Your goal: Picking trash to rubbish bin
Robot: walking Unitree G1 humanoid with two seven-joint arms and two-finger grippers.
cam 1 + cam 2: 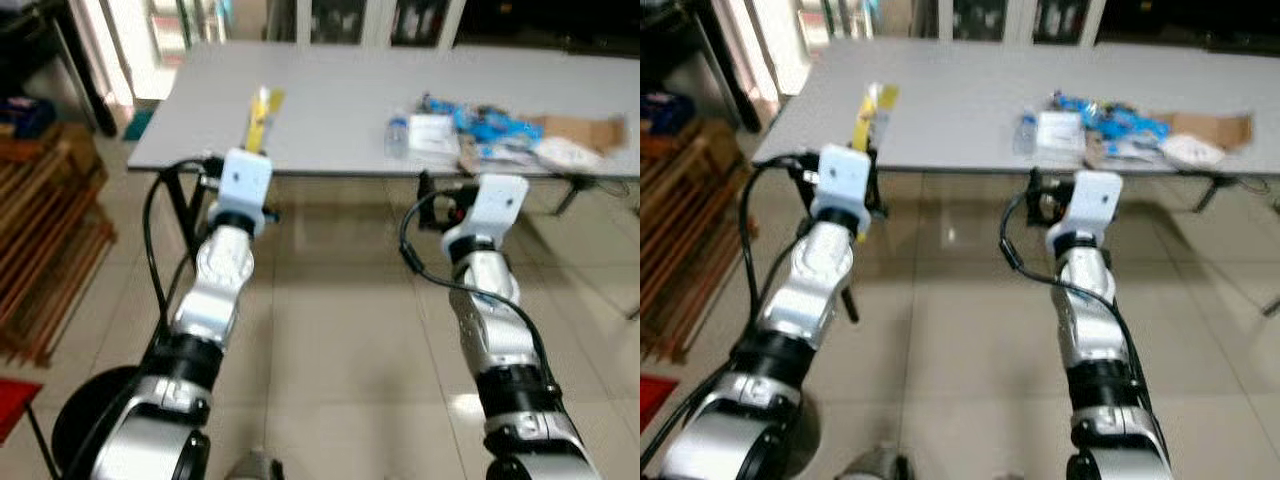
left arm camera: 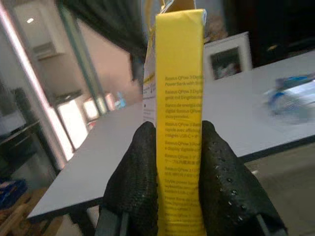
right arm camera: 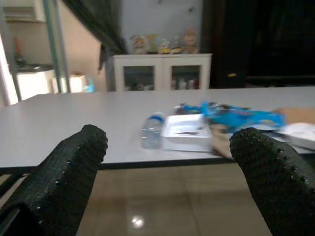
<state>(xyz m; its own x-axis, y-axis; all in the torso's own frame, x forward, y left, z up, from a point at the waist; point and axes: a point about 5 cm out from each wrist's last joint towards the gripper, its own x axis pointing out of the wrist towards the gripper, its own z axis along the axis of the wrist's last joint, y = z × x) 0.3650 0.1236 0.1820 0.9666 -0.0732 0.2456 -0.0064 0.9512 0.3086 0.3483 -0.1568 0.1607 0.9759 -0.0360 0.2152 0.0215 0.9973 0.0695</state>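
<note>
From the head camera I see both arms raised toward the grey table (image 1: 340,100), my left gripper (image 1: 252,150) holding one yellow box (image 1: 262,115) upright at its near edge. The left wrist shows fingers (image 2: 135,182) clamped on it. On the right wrist, my right gripper (image 3: 167,162) gapes, facing one plastic bottle (image 3: 151,131) in a trash pile (image 3: 231,120).

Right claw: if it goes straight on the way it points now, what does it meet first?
Likely the bottle at the table edge, with the white box beside it. The open right claw seems aimed there, but depth is unclear.
</note>
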